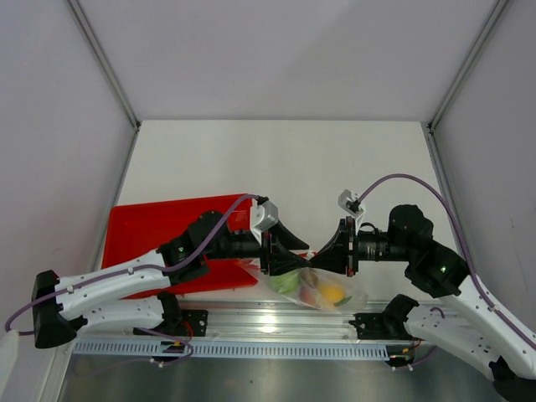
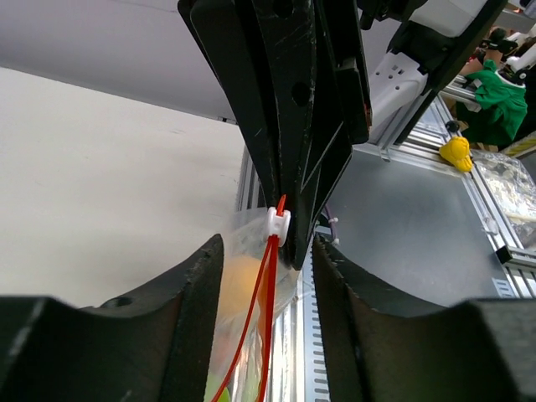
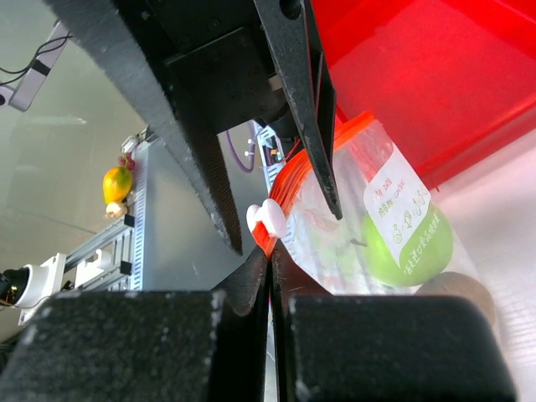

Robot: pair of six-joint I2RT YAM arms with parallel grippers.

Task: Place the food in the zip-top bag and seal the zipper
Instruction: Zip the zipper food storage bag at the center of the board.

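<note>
The clear bag [image 1: 356,296] is at the middle of the bench's [image 1: 276,159] near edge, with fruit [image 1: 333,293] inside. Right fingers [image 3: 151,343] pinch its red zipper [image 2: 270,285]. Left fingers [image 2: 159,335] sit open around it.

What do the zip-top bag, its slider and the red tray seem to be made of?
The zip-top bag: thin clear plastic film, glossy; the green apple shows through it. The slider: hard white plastic, it seems, smooth and moulded. The red tray: probably rigid plastic, with an even, slightly shiny surface.
</note>
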